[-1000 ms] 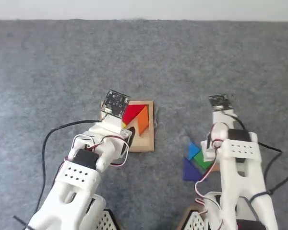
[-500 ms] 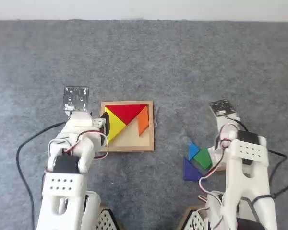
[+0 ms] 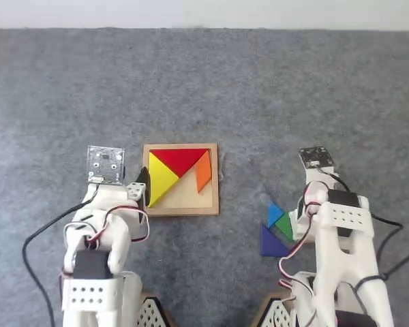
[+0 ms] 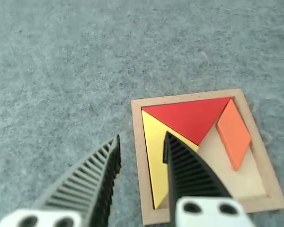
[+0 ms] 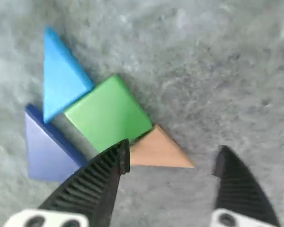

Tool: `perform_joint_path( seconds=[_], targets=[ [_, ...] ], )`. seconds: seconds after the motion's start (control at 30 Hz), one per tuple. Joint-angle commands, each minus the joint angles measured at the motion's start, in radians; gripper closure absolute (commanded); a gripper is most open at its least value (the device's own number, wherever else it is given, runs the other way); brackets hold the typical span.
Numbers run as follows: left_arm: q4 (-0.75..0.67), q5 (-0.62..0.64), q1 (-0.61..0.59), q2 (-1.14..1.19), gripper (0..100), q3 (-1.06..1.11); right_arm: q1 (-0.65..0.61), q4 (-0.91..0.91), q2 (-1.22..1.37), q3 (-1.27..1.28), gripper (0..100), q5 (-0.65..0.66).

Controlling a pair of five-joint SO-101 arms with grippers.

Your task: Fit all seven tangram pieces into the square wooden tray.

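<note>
Currently, three pieces are seated in the square wooden tray [image 3: 191, 196], which lies on the grey felt surface [image 3: 259, 88]. A red triangle [image 3: 179, 161] is set along the far edge, a yellow triangle [image 3: 160, 182] along the side nearest the left arm, and an orange parallelogram [image 3: 203, 170] against the opposite side. The left gripper [image 4: 142, 139] is poised across that near rim with its jaws moderately parted and nothing grasped. Four pieces are clustered on the felt by the right arm, well apart from the tray: a light blue triangle [image 5: 59, 75], a green square [image 5: 109, 113], a dark blue triangle [image 5: 45, 151] and a tan triangle [image 5: 156, 152]. The right gripper [image 5: 175, 149] is spread wide and empty above the tan triangle.
</note>
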Motion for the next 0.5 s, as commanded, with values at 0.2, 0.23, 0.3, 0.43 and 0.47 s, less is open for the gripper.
perform_joint_path(
  seconds=[0.2, 0.23, 0.3, 0.43, 0.47],
  targets=[
    [0.008, -0.011, -0.002, -0.026, 85, -0.012, 0.01, -0.147, -0.022, 0.101, 64.8, -0.221],
    [0.008, -0.011, -0.002, -0.026, 85, -0.012, 0.021, -0.148, -0.022, 0.103, 66.4, -0.222],
    [0.008, -0.011, -0.002, -0.026, 85, -0.012, 0.039, -0.148, -0.022, 0.103, 72.7, -0.224],
    [0.008, -0.011, -0.002, -0.026, 85, -0.012, 0.061, -0.148, -0.022, 0.104, 87.6, -0.218],
    [0.008, -0.011, -0.002, -0.026, 85, -0.012, 0.062, -0.148, -0.022, 0.104, 89.5, -0.218]
  ],
)
